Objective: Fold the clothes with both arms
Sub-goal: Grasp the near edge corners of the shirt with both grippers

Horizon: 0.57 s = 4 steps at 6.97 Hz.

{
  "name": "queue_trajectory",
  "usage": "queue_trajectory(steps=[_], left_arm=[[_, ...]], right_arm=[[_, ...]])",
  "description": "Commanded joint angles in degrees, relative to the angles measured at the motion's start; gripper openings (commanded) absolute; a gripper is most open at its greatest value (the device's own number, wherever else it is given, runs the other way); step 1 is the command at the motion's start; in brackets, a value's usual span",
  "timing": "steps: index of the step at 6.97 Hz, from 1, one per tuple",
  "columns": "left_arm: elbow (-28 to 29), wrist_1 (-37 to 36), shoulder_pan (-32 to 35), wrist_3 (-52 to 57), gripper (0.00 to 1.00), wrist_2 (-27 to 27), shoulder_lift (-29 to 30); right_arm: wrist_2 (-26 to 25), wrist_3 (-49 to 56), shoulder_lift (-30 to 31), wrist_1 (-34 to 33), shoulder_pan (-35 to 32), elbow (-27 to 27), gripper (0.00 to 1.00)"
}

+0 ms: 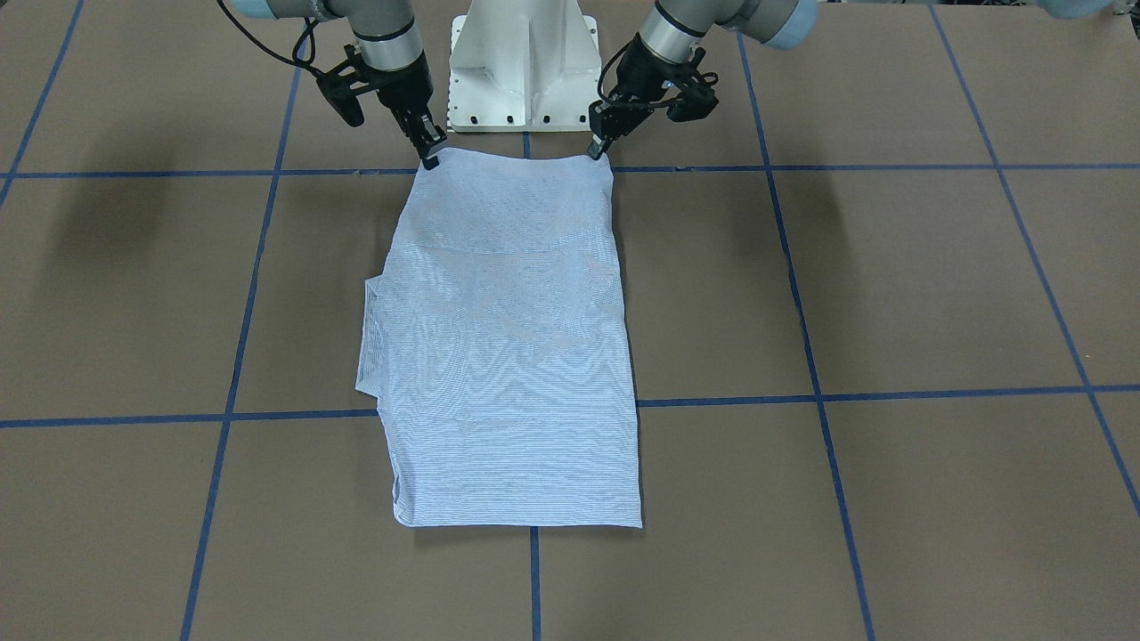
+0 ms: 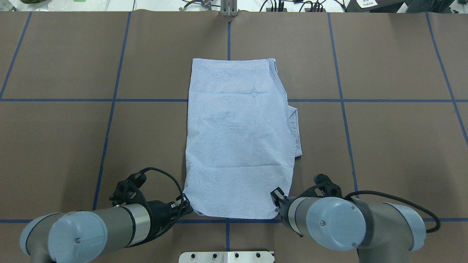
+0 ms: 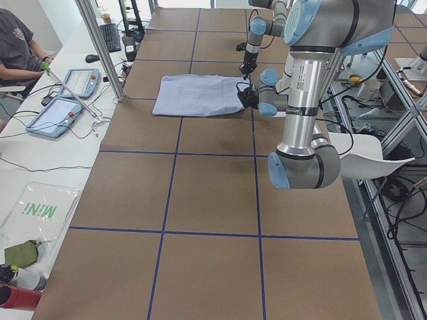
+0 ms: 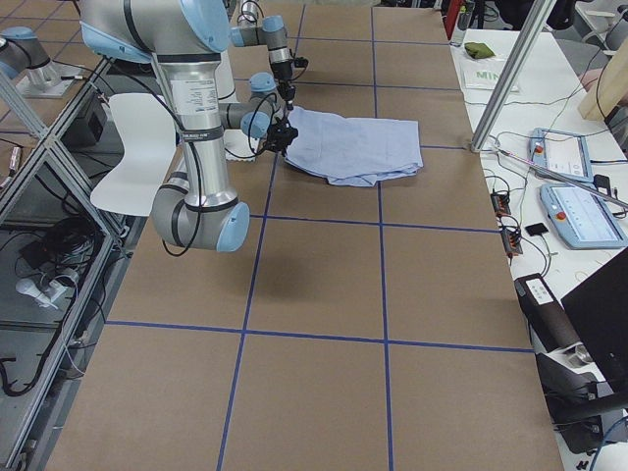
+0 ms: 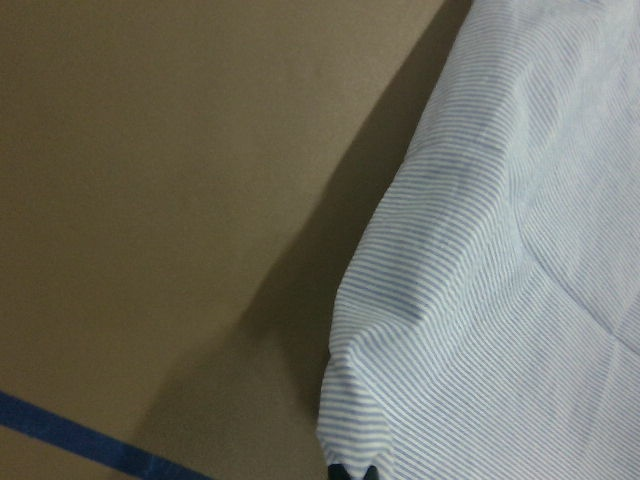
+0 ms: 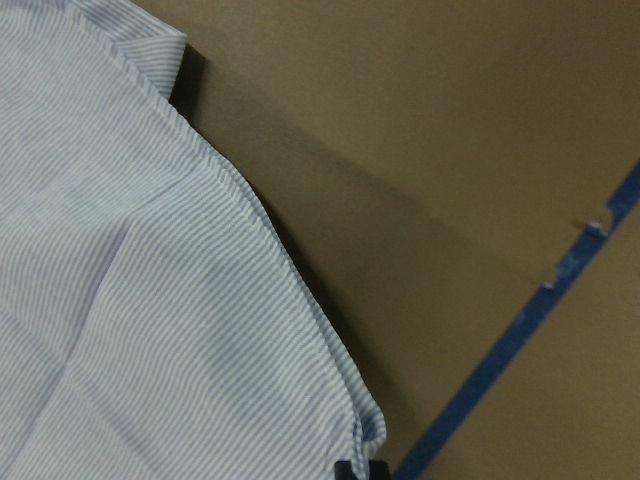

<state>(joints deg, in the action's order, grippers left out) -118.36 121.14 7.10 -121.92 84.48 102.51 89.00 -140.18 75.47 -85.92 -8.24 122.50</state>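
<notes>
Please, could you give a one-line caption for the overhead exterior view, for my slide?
Left gripper and right gripper pinch the near corners of the folded striped shirt on the taped table.

Blue tape lines [image 1: 891, 166] cross the brown table [image 1: 935, 285].

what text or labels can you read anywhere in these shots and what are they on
"MINI": green letters, upside down in the exterior left view, on the clear plastic bag on the side bench.
White sticker on the left arm: print too small to read.
White label at the overhead view's top edge: too small to read.
Shirt: no text shows.
</notes>
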Motion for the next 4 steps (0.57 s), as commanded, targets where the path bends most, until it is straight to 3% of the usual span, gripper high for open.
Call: queue_trajectory(steps=[1,2,3,4], left_arm=[[-10.2,-8.6,-2.0,-3.3,0.0,0.2,0.1],[-13.7,-10.2,-1.5,-3.2,0.0,0.6,0.6],[-13.5,-11.8,0.8,-2.1,0.0,2.1,1.9],[-13.0,-13.2,7.9,2.4,0.0,6.0,4.3]], right_arm=[[-0.1,-3.0,3.2,-7.4,2.9,12.7,0.0],[0.6,-2.8,1.8,-12.3,0.4,16.2,0.0],[3.4,-1.5,-1.4,-14.5,-4.0,14.7,0.0],[8.8,3.2,-5.6,-15.6,-10.9,10.6,0.0]])
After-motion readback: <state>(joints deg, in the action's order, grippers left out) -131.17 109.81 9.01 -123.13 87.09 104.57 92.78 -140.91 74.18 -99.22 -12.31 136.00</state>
